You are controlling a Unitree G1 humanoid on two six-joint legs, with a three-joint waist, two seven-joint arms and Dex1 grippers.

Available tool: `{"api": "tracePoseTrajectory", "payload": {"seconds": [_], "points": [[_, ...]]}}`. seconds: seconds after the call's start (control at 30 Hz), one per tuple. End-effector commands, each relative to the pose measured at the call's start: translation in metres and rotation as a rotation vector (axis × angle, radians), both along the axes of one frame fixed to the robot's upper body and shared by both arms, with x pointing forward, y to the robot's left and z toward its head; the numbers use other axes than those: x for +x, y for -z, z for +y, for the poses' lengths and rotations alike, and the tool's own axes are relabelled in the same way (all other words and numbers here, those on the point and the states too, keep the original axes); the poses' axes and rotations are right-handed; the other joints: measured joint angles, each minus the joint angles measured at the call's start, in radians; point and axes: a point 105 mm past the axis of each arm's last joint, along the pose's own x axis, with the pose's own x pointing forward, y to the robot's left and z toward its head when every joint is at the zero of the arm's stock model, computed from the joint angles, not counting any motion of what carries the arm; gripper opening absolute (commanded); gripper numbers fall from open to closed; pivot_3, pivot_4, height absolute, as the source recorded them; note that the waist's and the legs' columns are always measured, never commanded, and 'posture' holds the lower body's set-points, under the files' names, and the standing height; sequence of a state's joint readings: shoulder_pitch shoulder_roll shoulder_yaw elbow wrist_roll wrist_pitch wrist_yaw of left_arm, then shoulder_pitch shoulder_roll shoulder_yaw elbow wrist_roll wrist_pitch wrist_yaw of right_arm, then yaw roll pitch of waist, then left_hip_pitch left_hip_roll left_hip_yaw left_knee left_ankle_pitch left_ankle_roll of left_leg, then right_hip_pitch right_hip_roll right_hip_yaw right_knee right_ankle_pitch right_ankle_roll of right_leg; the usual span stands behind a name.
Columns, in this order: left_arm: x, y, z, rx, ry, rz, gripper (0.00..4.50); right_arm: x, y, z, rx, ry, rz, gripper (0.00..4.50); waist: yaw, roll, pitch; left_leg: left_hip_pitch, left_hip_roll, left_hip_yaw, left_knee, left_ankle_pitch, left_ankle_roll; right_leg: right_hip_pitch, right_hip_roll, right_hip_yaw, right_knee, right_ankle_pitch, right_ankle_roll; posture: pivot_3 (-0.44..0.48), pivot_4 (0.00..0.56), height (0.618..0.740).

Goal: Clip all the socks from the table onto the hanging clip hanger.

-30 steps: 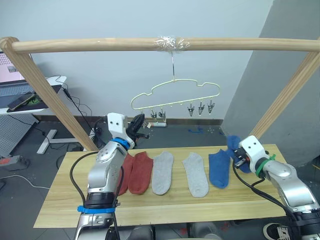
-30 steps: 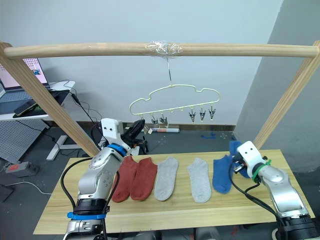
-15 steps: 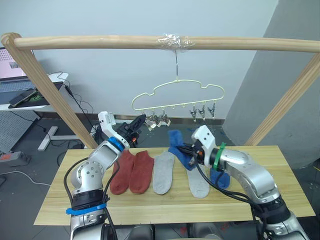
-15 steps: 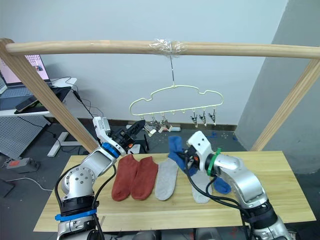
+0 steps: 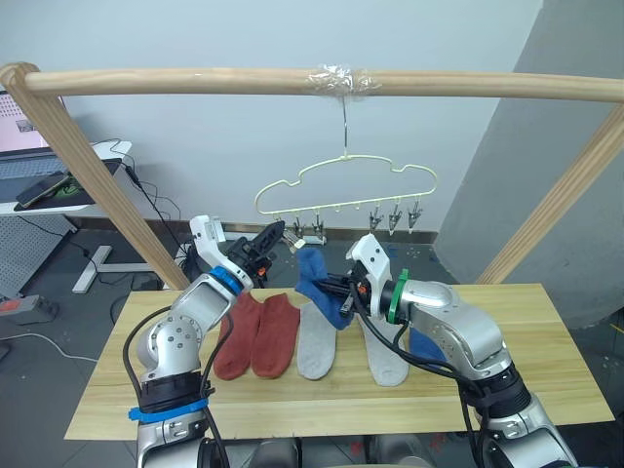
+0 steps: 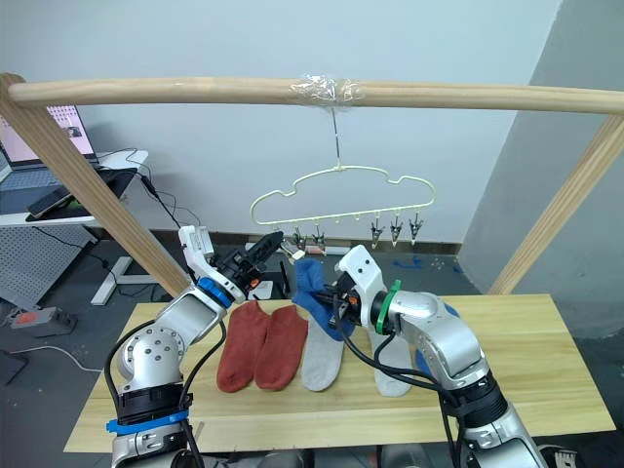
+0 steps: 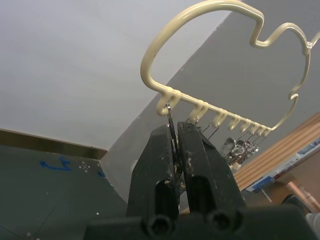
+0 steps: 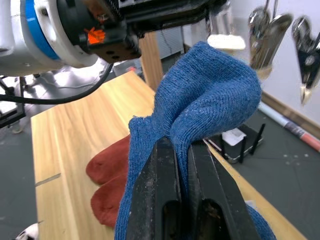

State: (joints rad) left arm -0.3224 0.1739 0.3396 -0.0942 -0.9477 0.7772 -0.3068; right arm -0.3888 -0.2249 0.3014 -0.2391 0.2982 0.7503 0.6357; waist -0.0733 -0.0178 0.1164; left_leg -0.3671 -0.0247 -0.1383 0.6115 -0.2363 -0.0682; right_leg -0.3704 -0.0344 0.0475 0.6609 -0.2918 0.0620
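- Overhead, the clip hanger (image 5: pixel 343 182) hangs by its hook from a taped spot on the wooden pole frame (image 5: pixel 195 81), above the far edge of the table (image 5: pixel 322 400).
- A row of grey metal clips (image 5: pixel 395 216) dangles under the hanger's lower wire; none of them holds a sock.
- The left gripper (image 7: pixel 176 150) is raised to the hanger's left end, its two black fingers pressed together on the leftmost clip (image 7: pixel 171 125), which hangs from the first loop of the wire.
- The right gripper (image 8: pixel 182 150) is lifted above the middle of the table, just beside the left gripper and just below the left clips.
- Its fingers are closed tight on a bunched fold of a blue sock (image 5: pixel 317 283), which is off the table, its top bulging over the fingertips near the clips and its lower part drooping.
- On the table lie two rust-red socks (image 5: pixel 258 333) side by side at the left, touching.
- Next to them lies a light grey sock (image 5: pixel 314 341), then a second grey sock (image 5: pixel 385 356).
- The second blue sock (image 5: pixel 426 343) is on the table, largely hidden behind the right forearm.
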Motion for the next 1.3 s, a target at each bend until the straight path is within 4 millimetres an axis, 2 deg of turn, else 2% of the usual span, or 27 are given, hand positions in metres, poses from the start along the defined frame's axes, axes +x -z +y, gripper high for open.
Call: {"api": "tracePoseTrajectory", "payload": {"seconds": [0.03, 0.67, 0.7, 0.73, 0.93, 1.1, 1.13, 1.23, 1.3], "points": [[-0.005, -0.016, -0.004, -0.014, 0.02, -0.062, 0.0, -0.001, -0.014, 0.011, 0.03, -0.043, -0.037, 0.1, 0.0, 0.0, 0.0, 0.0, 0.0, 0.0, 0.0, 0.0, 0.0, 0.0, 0.0, 0.0, 0.0, 0.0, 0.0, -0.046, 0.087, 0.74], [-0.007, -0.018, -0.008, 0.022, 0.046, -0.093, 0.0, 0.016, -0.026, 0.018, 0.078, 0.007, -0.062, 0.1, 0.016, 0.0, 0.0, -0.002, 0.0, 0.0, 0.0, 0.0, 0.0, -0.002, 0.0, 0.0, 0.0, 0.0, 0.0, -0.038, 0.084, 0.74], [-0.007, -0.019, -0.007, 0.019, 0.047, -0.102, 0.54, 0.016, -0.025, 0.018, 0.079, 0.008, -0.062, 0.0, 0.016, 0.0, 0.0, -0.002, 0.0, 0.0, 0.0, 0.0, 0.0, -0.002, 0.0, 0.0, 0.0, 0.0, 0.0, -0.038, 0.084, 0.74], [-0.008, -0.02, -0.007, 0.013, 0.048, -0.107, 0.75, 0.017, -0.025, 0.018, 0.079, 0.008, -0.061, 0.0, 0.016, 0.0, 0.0, -0.002, 0.0, 0.0, 0.0, 0.0, 0.0, -0.002, 0.0, 0.0, 0.0, 0.0, 0.0, -0.04, 0.084, 0.74], [-0.009, -0.019, 0.004, 0.047, 0.028, -0.101, 2.71, 0.017, -0.02, 0.028, 0.097, 0.008, -0.034, 0.0, 0.015, 0.001, 0.0, -0.002, 0.0, 0.0, 0.0, 0.0, 0.0, -0.003, 0.0, 0.0, 0.0, 0.0, 0.0, -0.035, 0.085, 0.74], [-0.013, -0.021, 0.02, 0.094, -0.017, -0.111, 4.29, 0.024, -0.009, 0.042, 0.171, 0.051, 0.079, 0.0, 0.014, 0.001, 0.001, -0.002, 0.001, 0.0, 0.0, 0.0, 0.0, -0.003, 0.0, 0.0, 0.001, 0.0, -0.001, -0.031, 0.086, 0.74], [-0.015, -0.022, 0.022, 0.121, -0.017, -0.12, 4.48, 0.027, -0.004, 0.046, 0.198, 0.074, 0.137, 0.0, 0.015, 0.001, 0.001, -0.002, 0.001, 0.0, 0.0, 0.0, 0.0, -0.003, 0.0, 0.0, 0.001, 0.001, -0.002, -0.022, 0.089, 0.74], [-0.017, -0.023, 0.027, 0.236, -0.05, -0.158, 4.48, 0.036, 0.012, 0.052, 0.236, 0.126, 0.251, 0.0, 0.018, 0.001, 0.001, -0.002, 0.001, 0.0, -0.001, 0.0, 0.0, -0.003, 0.0, 0.0, 0.001, 0.004, -0.007, -0.003, 0.088, 0.74], [-0.017, -0.026, 0.027, 0.282, -0.065, -0.193, 4.5, 0.039, 0.016, 0.054, 0.248, 0.134, 0.276, 0.54, 0.021, 0.001, 0.001, -0.002, 0.001, 0.0, -0.001, 0.0, 0.0, -0.003, 0.0, 0.0, 0.001, 0.004, -0.009, 0.003, 0.089, 0.74]]}}
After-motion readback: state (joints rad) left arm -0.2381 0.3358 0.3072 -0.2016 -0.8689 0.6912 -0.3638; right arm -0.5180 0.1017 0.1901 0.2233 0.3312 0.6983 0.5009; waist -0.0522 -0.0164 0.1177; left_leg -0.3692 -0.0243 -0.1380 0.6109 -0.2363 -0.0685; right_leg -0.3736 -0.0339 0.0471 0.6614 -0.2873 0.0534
